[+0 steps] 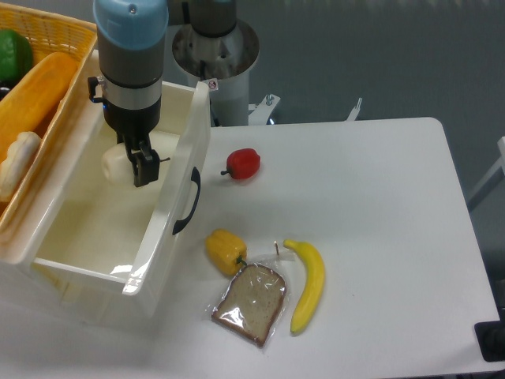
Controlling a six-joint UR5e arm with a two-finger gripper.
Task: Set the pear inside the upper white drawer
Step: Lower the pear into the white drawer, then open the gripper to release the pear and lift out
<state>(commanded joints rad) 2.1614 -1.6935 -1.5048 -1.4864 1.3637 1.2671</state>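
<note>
- Nearest the camera on the table (379, 237): bagged bread slice (250, 305), banana (308, 286), yellow bell pepper (225, 249); all close together, none touching the drawer.
- Farther back, red pepper (244, 163) alone on the table, just right of the drawer front.
- Upper white drawer (170, 213) pulled open at left, dark curved handle on its front wall, glossy cream interior.
- Arm coming straight down from the top edge into the drawer, wrist vertical, grey-and-blue housing above the opening.
- Gripper (143, 164) low inside the drawer, dark fingers pointing down, near the back half of the bin.
- Jaws look narrow, close together; pear right at the fingers on their left side. Cannot tell whether clamped on the pear or just let go.
- Pear (118, 163) inside the drawer toward the back, pale cream, rounded, smooth, partly hidden by the fingers; hard to separate from the drawer wall by colour.
- Yellow wicker basket (59, 39) behind and left of the drawer, holding a green item, a long orange-yellow item and a pale elongated one.
</note>
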